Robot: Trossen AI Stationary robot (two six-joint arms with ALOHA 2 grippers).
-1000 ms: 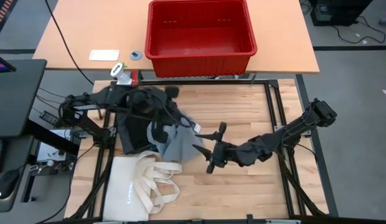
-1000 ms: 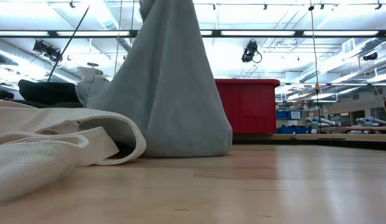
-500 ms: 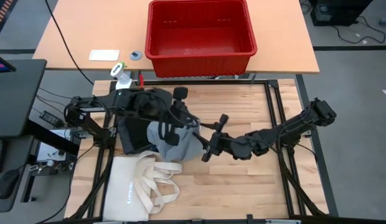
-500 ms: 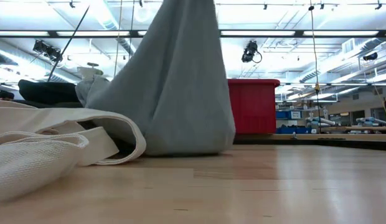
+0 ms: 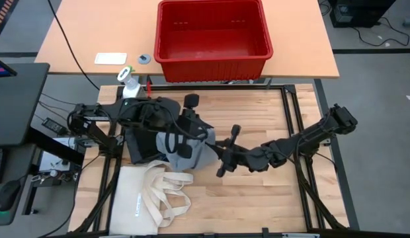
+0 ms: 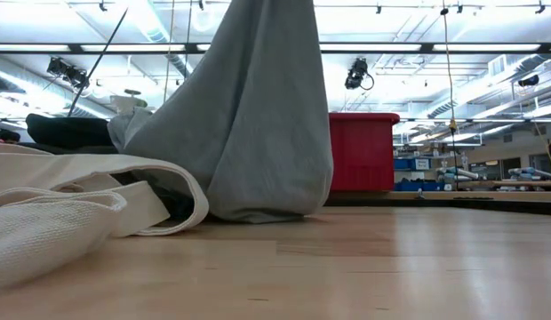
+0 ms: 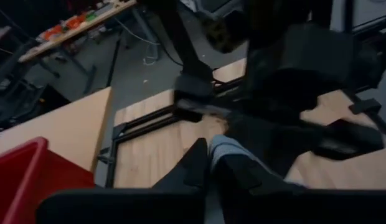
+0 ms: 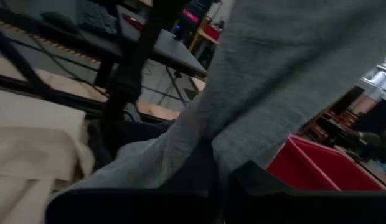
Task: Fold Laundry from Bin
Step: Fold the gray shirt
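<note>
Grey cloth (image 6: 258, 116) hangs lifted over the wooden table (image 5: 258, 198), just in front of the empty red bin (image 5: 212, 36). Left gripper (image 5: 186, 127) pinches its top; right gripper (image 5: 217, 147) has clamped, seemingly on an edge, likely to spread it flat.

You can't see the top of the hanging light grey soft cloth (image 6: 249, 116); the low view's upper edge cuts it off.

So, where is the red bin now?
In the high view, the red bin stands on the far tan table, beyond the wooden worktop, behind the grey garment.
</note>
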